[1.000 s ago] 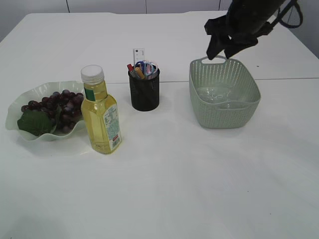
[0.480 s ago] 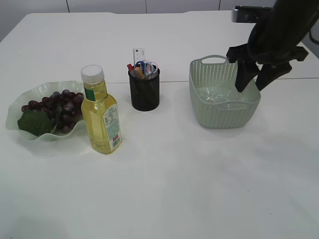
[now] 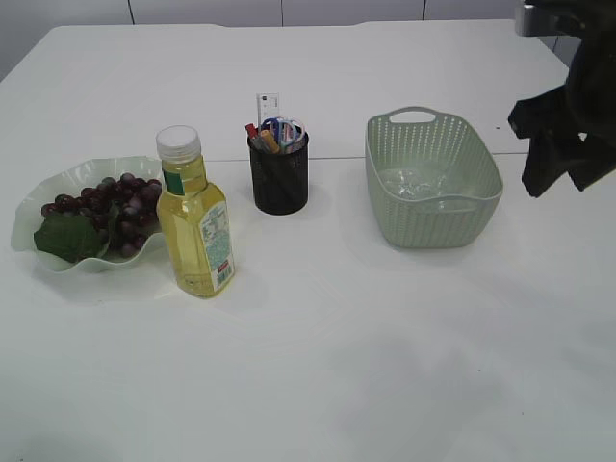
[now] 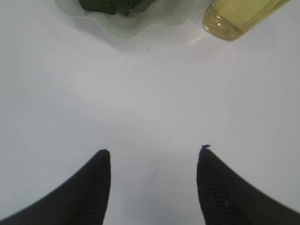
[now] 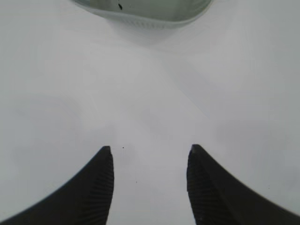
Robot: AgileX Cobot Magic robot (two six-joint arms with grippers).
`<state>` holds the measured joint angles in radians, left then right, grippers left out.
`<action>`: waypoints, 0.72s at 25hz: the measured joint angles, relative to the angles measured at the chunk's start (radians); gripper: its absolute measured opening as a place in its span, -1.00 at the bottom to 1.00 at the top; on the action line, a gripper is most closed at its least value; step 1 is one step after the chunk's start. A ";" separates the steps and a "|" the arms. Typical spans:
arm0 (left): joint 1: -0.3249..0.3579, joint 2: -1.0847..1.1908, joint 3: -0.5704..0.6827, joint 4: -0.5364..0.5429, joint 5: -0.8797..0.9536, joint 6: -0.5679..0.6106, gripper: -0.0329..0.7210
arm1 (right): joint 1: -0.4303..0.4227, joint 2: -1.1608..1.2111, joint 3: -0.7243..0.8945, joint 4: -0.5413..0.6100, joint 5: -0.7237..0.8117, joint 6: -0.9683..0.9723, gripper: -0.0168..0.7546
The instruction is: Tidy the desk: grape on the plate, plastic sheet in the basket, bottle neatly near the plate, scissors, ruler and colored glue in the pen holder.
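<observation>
Dark grapes with a green leaf lie on the pale green wavy plate at the left. A yellow bottle with a white cap stands upright just right of the plate; its base shows in the left wrist view. The black pen holder holds the ruler, scissors and colored glue. The green basket holds the clear plastic sheet. My right gripper is open and empty, right of the basket. My left gripper is open and empty over bare table.
The white table has a seam running across behind the pen holder. The basket's rim shows at the top of the right wrist view. The plate's edge shows at the top of the left wrist view.
My right arm has swung from above the basket's back rim to the right and down, past the basket's right side. Nothing else has moved.
</observation>
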<state>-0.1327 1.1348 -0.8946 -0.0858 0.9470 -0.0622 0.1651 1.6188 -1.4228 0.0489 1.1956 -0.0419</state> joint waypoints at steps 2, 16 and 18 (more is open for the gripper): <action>0.000 -0.036 0.000 0.001 0.014 -0.008 0.23 | 0.000 -0.048 0.067 0.000 -0.026 0.002 0.01; 0.000 -0.467 0.000 0.095 0.220 -0.066 0.23 | 0.000 -0.511 0.440 0.044 -0.137 0.020 0.01; 0.000 -0.517 0.000 0.101 0.248 -0.066 0.23 | 0.000 -0.582 0.493 0.045 -0.128 0.023 0.01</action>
<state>-0.1327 0.6178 -0.8946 0.0149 1.1950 -0.1278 0.1651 1.0364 -0.9300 0.0944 1.0675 -0.0184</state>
